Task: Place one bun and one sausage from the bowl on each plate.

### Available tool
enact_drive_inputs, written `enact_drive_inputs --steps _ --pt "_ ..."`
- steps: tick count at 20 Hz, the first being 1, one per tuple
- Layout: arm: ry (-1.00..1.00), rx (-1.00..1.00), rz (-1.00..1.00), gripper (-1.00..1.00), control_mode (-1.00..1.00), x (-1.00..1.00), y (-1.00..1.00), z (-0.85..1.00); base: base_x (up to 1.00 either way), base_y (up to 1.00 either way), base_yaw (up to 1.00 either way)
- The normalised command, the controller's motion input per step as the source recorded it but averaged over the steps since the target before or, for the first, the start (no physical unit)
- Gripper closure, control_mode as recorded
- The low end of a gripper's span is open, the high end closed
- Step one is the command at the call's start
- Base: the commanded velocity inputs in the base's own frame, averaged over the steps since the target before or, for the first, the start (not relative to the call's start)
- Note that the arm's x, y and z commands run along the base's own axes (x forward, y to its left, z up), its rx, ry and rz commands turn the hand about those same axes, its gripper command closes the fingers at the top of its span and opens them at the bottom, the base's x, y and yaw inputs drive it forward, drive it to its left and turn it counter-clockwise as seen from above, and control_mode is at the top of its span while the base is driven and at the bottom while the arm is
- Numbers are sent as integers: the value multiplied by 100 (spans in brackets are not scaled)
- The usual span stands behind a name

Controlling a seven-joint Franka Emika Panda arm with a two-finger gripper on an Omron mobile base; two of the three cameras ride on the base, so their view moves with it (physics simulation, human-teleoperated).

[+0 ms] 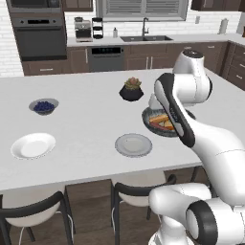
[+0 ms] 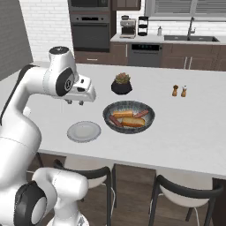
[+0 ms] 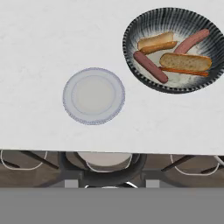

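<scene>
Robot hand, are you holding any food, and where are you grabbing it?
Nothing is held. The hand hangs above the counter, and all the buns and sausages lie in the bowl.

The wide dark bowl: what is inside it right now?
In the bowl lie two buns and two sausages. Whatever lies beneath the buns is covered.

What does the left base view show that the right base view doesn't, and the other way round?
Left base view: a white plate and a small bowl of blueberries, far left on the counter. Right base view: two shakers to the right of the plant pot, and the dark bowl unblocked, holding two buns and two sausages. Both: the grey plate, the dark bowl and the plant pot.
</scene>
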Motion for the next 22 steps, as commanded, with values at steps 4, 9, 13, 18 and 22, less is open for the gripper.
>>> enact_drive_inputs --steps 4,9,13,18,22 --pt "0 0 0 -100 -100 0 -2 0 0 0 0" --pt "0 0 1 -100 -100 74 -61 -13 0 0 0" --pt "11 -1 0 -100 -100 95 -99 -24 0 0 0" --pt "5 -17 13 -100 -100 91 -79 -55 0 0 0" --pt "4 -25 27 -100 -100 71 -32 -52 0 0 0"
